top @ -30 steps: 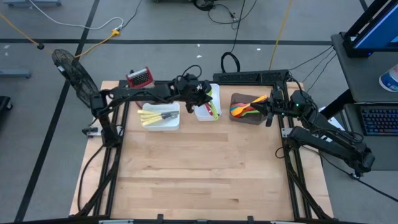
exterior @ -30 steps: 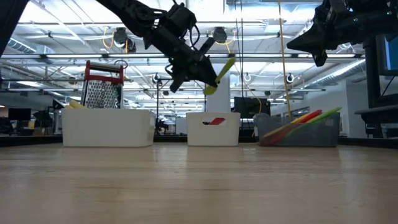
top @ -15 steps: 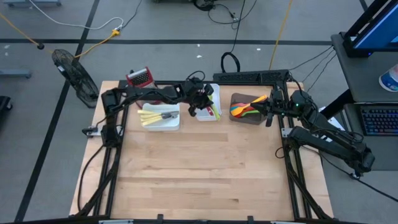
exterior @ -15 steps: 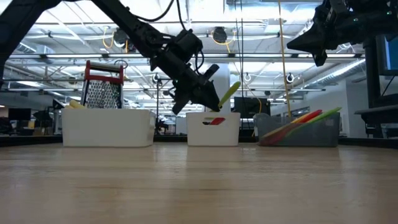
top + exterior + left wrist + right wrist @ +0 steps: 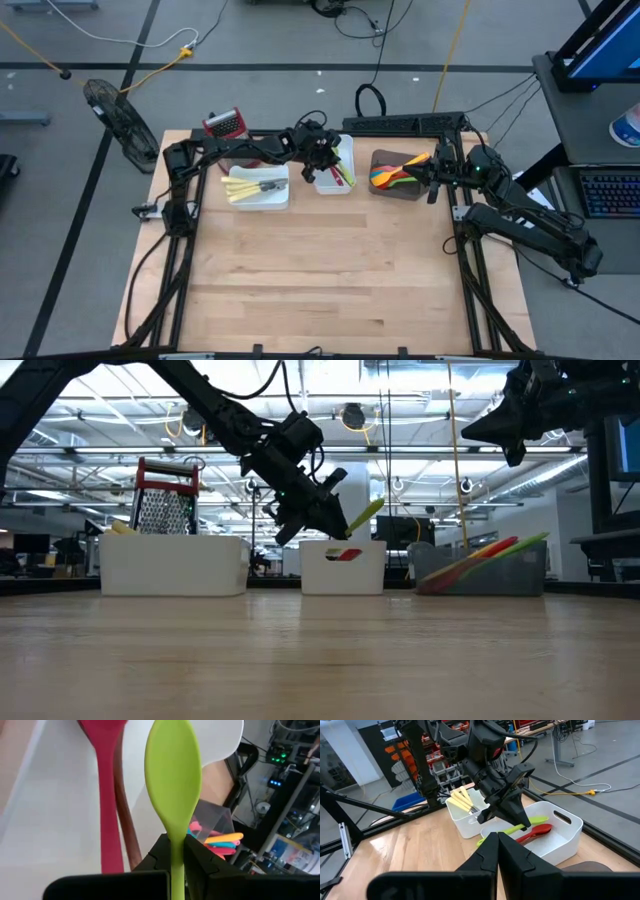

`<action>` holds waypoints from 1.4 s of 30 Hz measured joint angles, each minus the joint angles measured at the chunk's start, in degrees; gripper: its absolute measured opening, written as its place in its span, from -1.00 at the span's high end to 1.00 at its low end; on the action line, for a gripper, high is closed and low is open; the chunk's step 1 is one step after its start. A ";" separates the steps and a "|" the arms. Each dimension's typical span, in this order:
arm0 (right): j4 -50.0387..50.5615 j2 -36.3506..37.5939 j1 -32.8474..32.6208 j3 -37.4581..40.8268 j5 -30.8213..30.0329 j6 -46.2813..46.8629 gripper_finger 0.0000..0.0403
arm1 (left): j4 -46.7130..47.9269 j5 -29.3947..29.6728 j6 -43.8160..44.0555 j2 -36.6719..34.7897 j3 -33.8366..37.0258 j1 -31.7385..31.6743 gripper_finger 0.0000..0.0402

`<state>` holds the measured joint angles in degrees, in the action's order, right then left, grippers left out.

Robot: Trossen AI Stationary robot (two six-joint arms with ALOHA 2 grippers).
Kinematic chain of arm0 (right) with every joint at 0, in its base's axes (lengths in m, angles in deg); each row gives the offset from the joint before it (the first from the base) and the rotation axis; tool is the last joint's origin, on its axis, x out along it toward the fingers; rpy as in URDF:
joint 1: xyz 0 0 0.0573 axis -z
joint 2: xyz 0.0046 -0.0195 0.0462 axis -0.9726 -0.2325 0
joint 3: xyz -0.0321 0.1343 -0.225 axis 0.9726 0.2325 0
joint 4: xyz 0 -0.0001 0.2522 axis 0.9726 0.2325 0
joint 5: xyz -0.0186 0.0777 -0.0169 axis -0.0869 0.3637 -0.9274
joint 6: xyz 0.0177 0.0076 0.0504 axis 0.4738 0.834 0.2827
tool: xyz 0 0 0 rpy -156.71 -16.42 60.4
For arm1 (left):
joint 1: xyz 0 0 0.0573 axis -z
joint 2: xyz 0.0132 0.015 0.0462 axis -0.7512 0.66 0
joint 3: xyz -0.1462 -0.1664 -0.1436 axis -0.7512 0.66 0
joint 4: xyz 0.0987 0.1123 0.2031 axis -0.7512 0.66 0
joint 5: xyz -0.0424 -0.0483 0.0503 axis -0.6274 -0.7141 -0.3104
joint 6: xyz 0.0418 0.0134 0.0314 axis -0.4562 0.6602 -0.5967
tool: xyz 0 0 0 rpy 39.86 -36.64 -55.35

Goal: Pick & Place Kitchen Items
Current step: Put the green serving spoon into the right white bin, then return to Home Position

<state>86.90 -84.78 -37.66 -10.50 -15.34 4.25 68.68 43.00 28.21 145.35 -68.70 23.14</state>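
My left gripper [image 5: 325,162] is shut on a lime-green spoon [image 5: 365,514] at the rim of the middle white tray [image 5: 333,188]. A red spoon [image 5: 107,795] and a brown utensil [image 5: 127,835] lie flat on that tray's floor. In the right wrist view the green spoon [image 5: 512,829] hangs over the red one. My right gripper [image 5: 433,178] is shut and holds nothing. It hovers beside the dark tray [image 5: 396,190], which holds several coloured utensils. My left gripper pinches the green spoon's handle [image 5: 176,851] between its two fingers, a little behind the bowl [image 5: 172,775]. The fingers come slanting down from the table's left. The bowl sticks out past the fingertips. The spoon's handle dips below the tray's rim [image 5: 343,543].
A white tray [image 5: 258,190] at the back left holds yellow sticks and a metal utensil. A red-topped box grater [image 5: 225,124] stands behind it. The three trays line the table's far edge; bare wood lies nearer.
My left gripper has come down toward the middle white tray with the green spoon and rolled a little. It stays shut on the spoon, which now hangs lower, its handle dipping below the tray's rim. Most of the drop came in the first half second.
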 joint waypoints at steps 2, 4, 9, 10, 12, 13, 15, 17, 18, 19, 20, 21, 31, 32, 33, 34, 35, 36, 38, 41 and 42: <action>0.00 0.02 0.02 0.00 0.00 0.01 1.00 | 0.09 0.59 0.62 0.00 0.00 -0.04 0.92; 0.00 0.00 0.00 0.00 0.00 0.02 1.00 | -0.03 0.64 1.54 0.00 0.00 -0.29 0.86; 0.00 0.01 0.01 0.00 0.00 -0.01 1.00 | -0.07 2.91 1.41 0.00 0.00 -0.73 0.69; 0.00 0.00 0.02 0.00 0.00 0.01 1.00 | -0.16 3.51 1.42 0.00 0.00 -0.73 0.66; 0.00 0.00 0.02 0.00 0.00 0.02 1.00 | -0.21 4.16 1.39 0.00 0.00 -0.69 0.60; 0.02 0.00 0.02 0.00 0.00 0.00 1.00 | -0.21 4.35 1.06 0.00 0.00 -0.69 0.58; 0.02 0.01 0.02 0.00 0.00 0.01 1.00 | -0.14 4.93 -0.31 0.00 0.00 -0.69 0.51; 0.02 0.02 0.01 0.00 0.00 0.02 1.00 | 0.14 5.31 -1.33 0.00 0.00 -0.69 0.43; 0.00 0.00 0.00 0.00 0.00 0.01 1.00 | 0.13 5.39 -1.62 0.00 0.00 -0.69 0.39; 0.02 0.00 0.02 0.00 0.00 0.02 1.00 | 0.12 5.43 -1.64 0.00 0.00 -0.69 0.34; 0.02 0.00 0.01 0.00 0.00 0.00 1.00 | 0.10 5.44 -1.60 0.00 0.00 -0.69 0.30; 0.02 0.00 0.01 0.00 0.00 0.02 1.00 | 0.00 5.44 -1.61 0.00 0.00 -0.69 0.25; 0.04 0.00 0.01 0.00 0.00 0.00 1.00 | -2.46 4.50 -3.41 -0.43 0.00 -0.73 -0.01; 0.04 0.02 0.02 0.00 0.00 0.02 1.00 | -3.13 4.47 -4.42 -0.68 0.00 -0.64 -0.01; 0.04 0.01 0.02 0.00 0.00 0.02 1.00 | -4.71 4.74 -5.51 -0.83 0.00 -0.39 -0.01; 0.09 0.02 0.02 0.00 0.00 0.01 1.00 | -6.24 5.17 -7.15 -1.22 0.00 -0.07 -0.01; 0.11 0.00 0.00 0.00 0.02 0.00 1.00 | -6.89 5.35 -9.28 -1.82 0.03 0.31 0.00; 0.15 0.00 0.02 0.00 0.00 0.02 1.00 | -8.20 5.92 -11.78 -2.42 0.09 0.89 0.01; 0.35 0.02 0.02 0.00 0.00 -0.01 1.00 | -11.16 7.68 -18.40 -3.82 0.00 2.33 0.02; 0.80 0.02 0.01 0.00 0.01 0.02 1.00 | -11.07 9.37 -30.89 -6.63 0.00 4.59 0.02; 0.99 0.00 0.00 0.00 0.02 0.02 1.00 | -10.40 9.63 -34.87 -7.70 0.00 5.38 0.01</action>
<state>87.89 -84.78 -37.66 -10.50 -15.32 4.27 58.28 52.63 -6.66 137.65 -68.70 28.53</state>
